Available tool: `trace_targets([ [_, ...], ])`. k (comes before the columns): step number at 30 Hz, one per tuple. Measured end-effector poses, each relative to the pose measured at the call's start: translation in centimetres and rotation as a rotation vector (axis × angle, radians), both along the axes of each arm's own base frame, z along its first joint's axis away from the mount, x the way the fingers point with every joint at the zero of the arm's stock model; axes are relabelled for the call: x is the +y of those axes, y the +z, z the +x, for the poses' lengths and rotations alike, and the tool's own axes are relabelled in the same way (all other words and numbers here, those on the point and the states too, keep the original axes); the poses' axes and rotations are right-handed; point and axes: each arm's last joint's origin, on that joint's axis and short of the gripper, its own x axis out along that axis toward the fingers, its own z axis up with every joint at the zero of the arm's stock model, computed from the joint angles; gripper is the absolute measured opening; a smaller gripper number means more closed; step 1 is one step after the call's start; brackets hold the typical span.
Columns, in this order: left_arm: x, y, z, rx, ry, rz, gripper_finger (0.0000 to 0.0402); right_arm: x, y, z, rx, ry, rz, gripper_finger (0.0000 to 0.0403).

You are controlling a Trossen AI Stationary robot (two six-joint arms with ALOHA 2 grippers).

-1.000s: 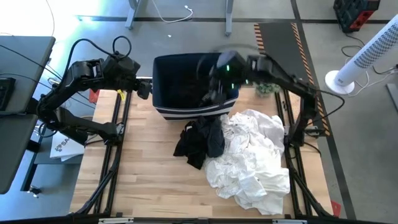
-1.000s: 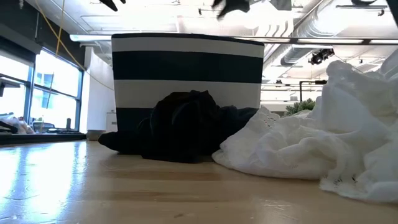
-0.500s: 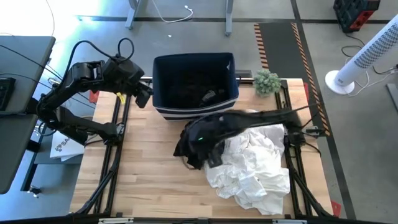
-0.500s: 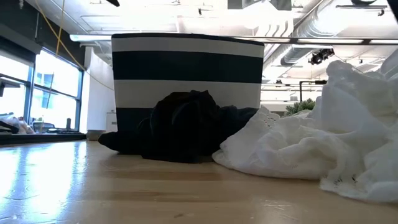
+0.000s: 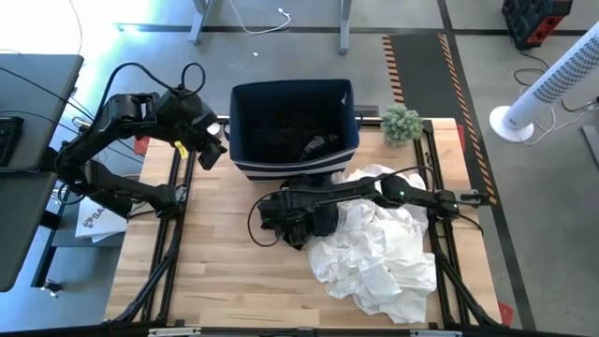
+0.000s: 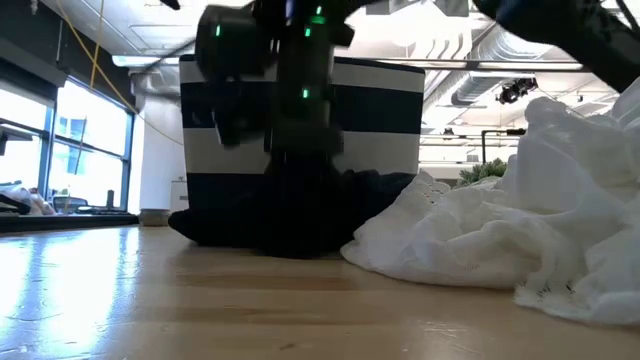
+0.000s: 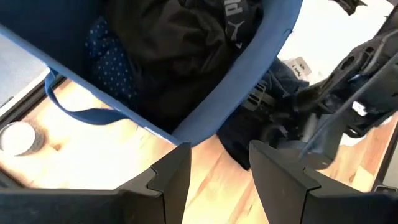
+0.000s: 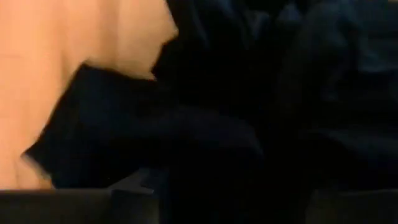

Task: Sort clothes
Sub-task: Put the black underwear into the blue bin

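Observation:
A pile of black clothes (image 5: 301, 225) (image 6: 250, 225) lies on the wood in front of the striped navy bin (image 5: 281, 167) (image 6: 380, 120). A heap of white clothes (image 5: 384, 248) (image 6: 520, 240) lies against its right side. More black clothes (image 5: 290, 131) and a speckled navy one (image 7: 112, 56) lie in the bin. My right gripper (image 5: 290, 215) (image 6: 300, 180) points down into the black pile, its fingers apart. My left gripper (image 5: 213, 150) (image 7: 217, 155) hangs open, high beside the bin's left wall, touching nothing. My right gripper comes at the black pile's top (image 6: 300, 195) from above, pointing down. In its wrist view, black cloth (image 8: 211, 149) fills the space between the two parted fingers. Whether the fingers have hold of a fold, I cannot tell. The pile lies on the table.
A small green plant (image 5: 401, 122) stands at the table's far right, beside the bin. A white tower fan (image 5: 552, 84) stands on the floor beyond the right edge. Bare wood (image 5: 215, 271) lies at the near left. Dark frame rails (image 5: 178, 215) run along both table sides.
My right gripper has swung from above the bin toward the table's near edge. It has dropped fast onto the black pile and tipped until it points down. My left gripper has rolled a little beside the bin.

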Motion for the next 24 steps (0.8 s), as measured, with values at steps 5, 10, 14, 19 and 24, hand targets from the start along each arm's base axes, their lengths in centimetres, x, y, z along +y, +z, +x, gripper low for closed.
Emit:
trace_targets([
  [5, 0.0, 0.0, -0.1, -0.002, 0.022, -0.016, 0.0158, -0.7, -0.6, 0.3, 0.009, -0.016, 0.128, 0.0050],
  [10, 0.0, 0.0, -0.1, -0.010, 0.047, -0.032, 0.0158, -1.5, 3.0, 0.0, -0.010, -0.033, 0.256, 0.0023],
  [14, -0.1, 0.1, -0.1, -0.025, 0.081, -0.054, 0.0158, -2.5, 12.3, -1.9, -0.190, -0.028, 0.365, 0.0009],
  [19, 0.0, 0.3, -0.1, -0.063, 0.118, -0.071, 0.0158, -4.7, 25.1, -8.4, -0.545, -0.063, 0.481, 0.0012],
  [24, 0.0, 0.7, 0.2, -0.132, 0.144, -0.078, 0.0158, -7.6, 32.9, -12.4, -0.982, -0.161, 0.418, 0.0009],
])
